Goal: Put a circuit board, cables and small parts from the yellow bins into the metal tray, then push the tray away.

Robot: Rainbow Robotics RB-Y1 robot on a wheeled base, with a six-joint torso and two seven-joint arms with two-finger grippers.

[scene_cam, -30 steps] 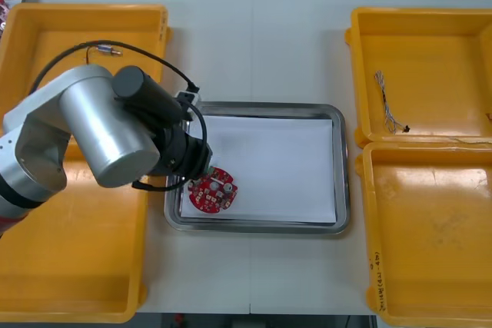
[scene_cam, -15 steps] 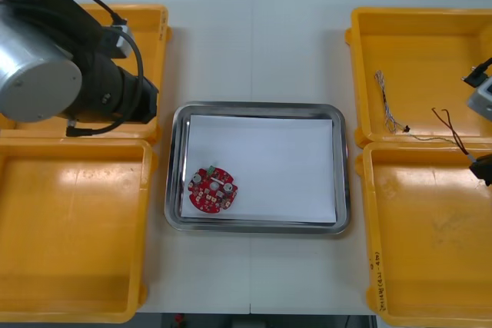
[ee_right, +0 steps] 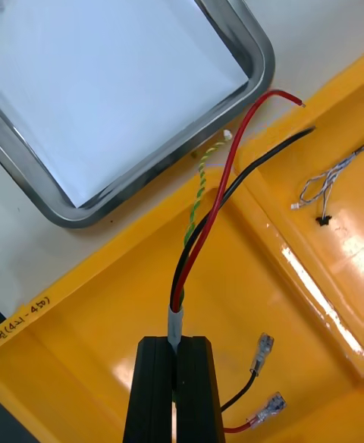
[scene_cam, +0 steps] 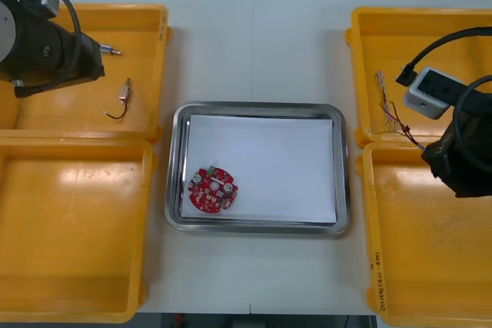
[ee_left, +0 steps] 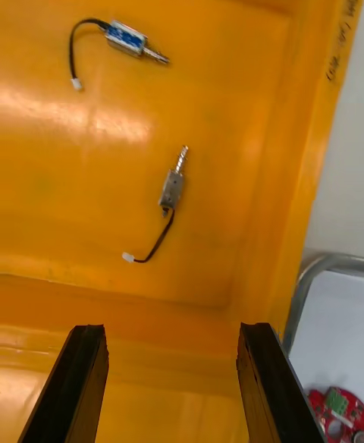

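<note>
Left arm: moving over the far left yellow bin [scene_cam: 165, 36]. Left gripper [ee_left: 176, 382] is above that bin's floor, fingers spread wide, nothing between them.

Far left bin: two small metal parts [scene_cam: 124, 94]. Each is a short silvery body with a pin at one end and a thin black lead. One part lies mid-floor and the other lies nearer the bin's far wall, well apart from it.

Near left yellow bin [scene_cam: 77, 236]: bare floor.

Centre: metal tray [scene_cam: 342, 167], shiny rim, white inside. The circuit board [scene_cam: 213, 189] lies flat in its near-left corner. It is round and red, with small pale and green components on top.

Right of the tray: the far right yellow bin [scene_cam: 400, 14] holds a thin pale twisted cable [scene_cam: 384, 101] on its floor, close to the wall it shares with the near right yellow bin [scene_cam: 407, 266].

Right gripper [ee_right: 176, 367]: above the near right bin, by that shared wall. Its fingers are pinched on a cable bundle [ee_right: 184, 280], gripped at a pale sleeve. The bundle is a red lead, a black lead and a twisted yellow-green strand. Its free ends fan out toward the tray's corner and do not touch it. Beside the fingers hang a black and a red lead with metal terminals
</note>
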